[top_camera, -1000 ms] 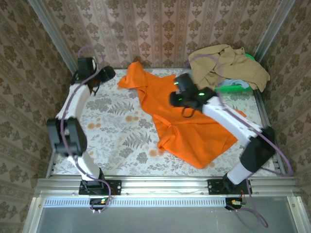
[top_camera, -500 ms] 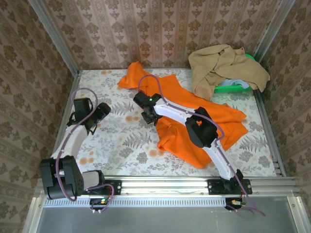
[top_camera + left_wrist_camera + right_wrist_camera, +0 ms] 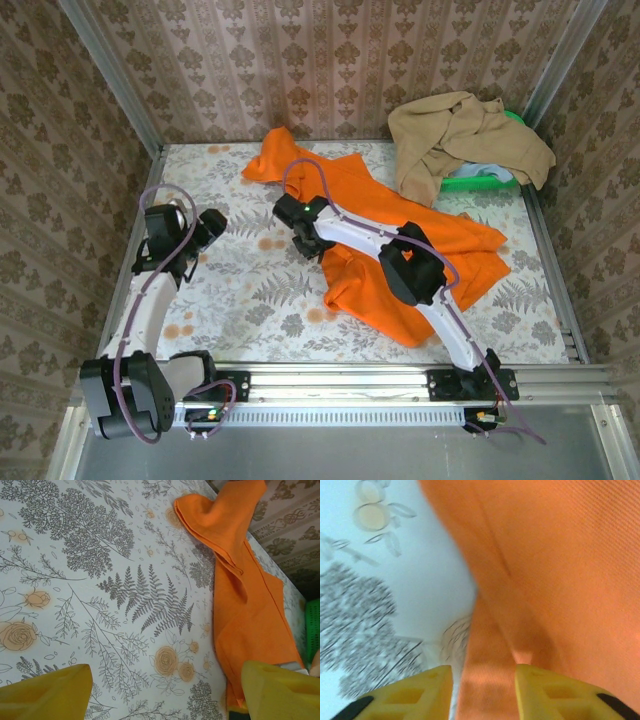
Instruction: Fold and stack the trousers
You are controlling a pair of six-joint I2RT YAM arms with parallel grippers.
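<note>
1. Your right arm now reaches across to the left edge of the trousers (image 3: 400,265). A second ago it hangs over their middle. The right pincer (image 3: 306,236) sits low where the orange cloth meets the bare table (image 3: 240,290).
2. In the right wrist view the yellow fingers (image 3: 415,695) straddle a ridge of orange cloth. The view is blurred, so you cannot tell whether they clamp it or only bracket it.
3. Your left arm is no longer up at the far left beside the trousers' tip. It now sits back over the left side of the table. The left pincer (image 3: 205,226) stands wide apart and holds nothing, and it is well apart from the cloth.
4. The trousers themselves look unmoved over that second. They sprawl crumpled from the far centre of the table down to the near right, with no fold made and nothing stacked.
5. Read this as the set-up for a first grab at that left edge, so the folding has hardly begun.
6. The table is flat and covered in a pale print of ferns and roses, with most of its left half bare.
7. Patterned walls (image 3: 350,60) close in three sides, and a metal rail (image 3: 340,380) runs along the near edge. In the far right corner a beige garment (image 3: 465,135) lies heaped over a green basket (image 3: 480,183).
</note>
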